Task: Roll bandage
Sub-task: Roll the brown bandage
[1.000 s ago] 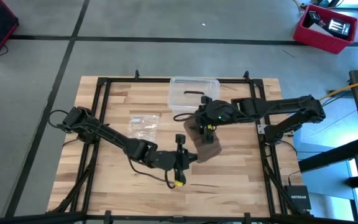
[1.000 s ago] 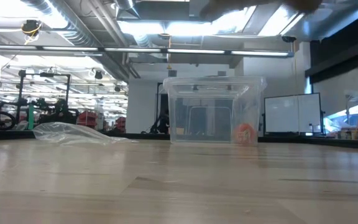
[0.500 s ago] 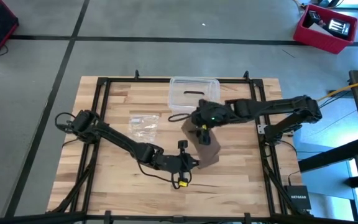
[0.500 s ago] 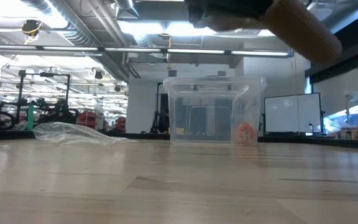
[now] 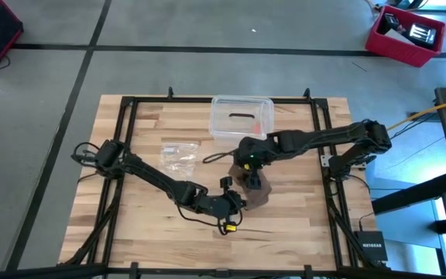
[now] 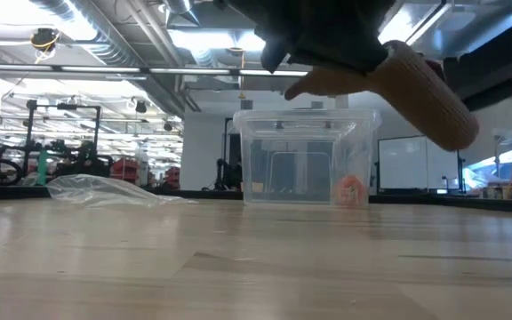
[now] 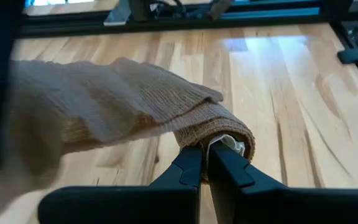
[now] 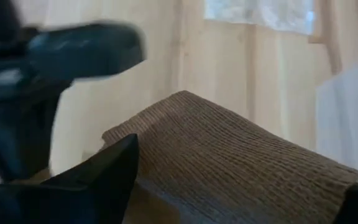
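Left gripper (image 7: 205, 163) jaws pinch the bandage (image 7: 135, 112) roll's end; we judge the right gripper (image 5: 251, 175), jaws spread, feeds strip.

A large industrial lab or workshop hall: bare ceiling ducts (image 6: 78, 22) and strip lights run over an open floor with racks and equipment far behind. The butcher-block table (image 5: 138, 232) in a black metal frame stands on a polished concrete floor (image 5: 207, 31), beside a red crate (image 5: 405, 35) of gear.
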You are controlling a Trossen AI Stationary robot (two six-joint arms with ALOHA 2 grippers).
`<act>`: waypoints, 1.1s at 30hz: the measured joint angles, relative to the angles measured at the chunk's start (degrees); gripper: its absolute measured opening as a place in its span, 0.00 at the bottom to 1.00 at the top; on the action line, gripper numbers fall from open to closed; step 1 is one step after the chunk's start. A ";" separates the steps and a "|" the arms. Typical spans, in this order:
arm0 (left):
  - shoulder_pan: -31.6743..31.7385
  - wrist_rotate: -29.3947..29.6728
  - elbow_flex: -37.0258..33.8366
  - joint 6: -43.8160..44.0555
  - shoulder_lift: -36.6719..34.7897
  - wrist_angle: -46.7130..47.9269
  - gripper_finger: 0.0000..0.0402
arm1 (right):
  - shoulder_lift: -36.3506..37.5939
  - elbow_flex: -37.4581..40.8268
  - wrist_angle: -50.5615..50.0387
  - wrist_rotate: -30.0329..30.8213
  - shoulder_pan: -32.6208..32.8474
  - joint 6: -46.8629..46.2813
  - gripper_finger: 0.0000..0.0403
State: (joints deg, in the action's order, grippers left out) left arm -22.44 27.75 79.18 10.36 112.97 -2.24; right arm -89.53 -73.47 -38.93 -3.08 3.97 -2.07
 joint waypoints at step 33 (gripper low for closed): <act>-0.55 -0.36 0.04 -2.64 0.17 -0.21 0.01 | 8.55 -3.26 -3.68 -3.59 0.19 3.65 0.78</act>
State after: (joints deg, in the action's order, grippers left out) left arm -22.98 27.39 79.22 7.72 113.14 -2.46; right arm -80.98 -76.73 -42.61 -6.68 4.16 1.58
